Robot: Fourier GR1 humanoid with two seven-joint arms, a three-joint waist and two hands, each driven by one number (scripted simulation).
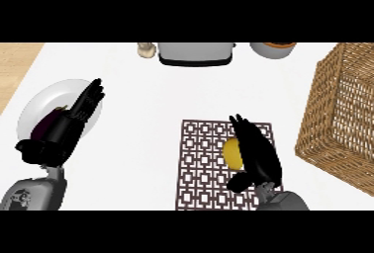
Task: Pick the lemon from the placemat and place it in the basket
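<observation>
A yellow lemon lies on the dark lattice placemat at the lower middle of the counter. My right hand is over the placemat just right of the lemon, its fingers straight and pointing away from me, touching or overlapping the lemon's right side; part of the lemon is hidden behind it. The wicker basket stands at the right edge, apart from the hand. My left hand rests open at the left, fingers up, above a white plate.
A white plate sits at the left under the left hand, with a dark purple item partly showing. Along the back edge stand a toaster-like grey appliance, a small beige object and a grey pot.
</observation>
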